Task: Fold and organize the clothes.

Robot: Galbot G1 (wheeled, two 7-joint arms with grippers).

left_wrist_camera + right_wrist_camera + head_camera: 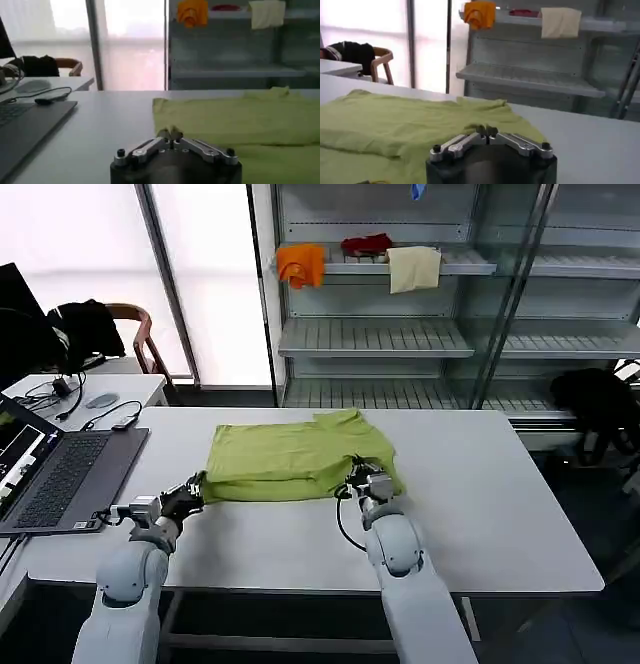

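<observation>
A lime-green T-shirt (295, 459) lies folded on the white table (500, 504), a little left of the table's middle and toward its far half. It is doubled over into a wide flat shape, with a sleeve or corner sticking out at its far right.

The left gripper (196, 490) sits low over the table at the shirt's near left corner. In the left wrist view its fingers (171, 134) are drawn together with a small tuft of green cloth pinched between their tips, so it is closed on the T-shirt (235, 127).

The right gripper (358, 475) is at the shirt's near right edge, raised above the table. In the right wrist view its fingertips (487, 132) meet over the T-shirt (395, 130), with a ridge of green fabric gathered at them; it seems to be nipping the cloth, narrow rather than wide.

A laptop (60, 474) lies open at the left end of the table. Behind the table stands a shelf unit (400, 339); on its upper shelf lie an orange cloth (301, 264), a red cloth (367, 244) and a cream cloth (413, 268). A chair (135, 329) draped with a dark garment stands far left.
</observation>
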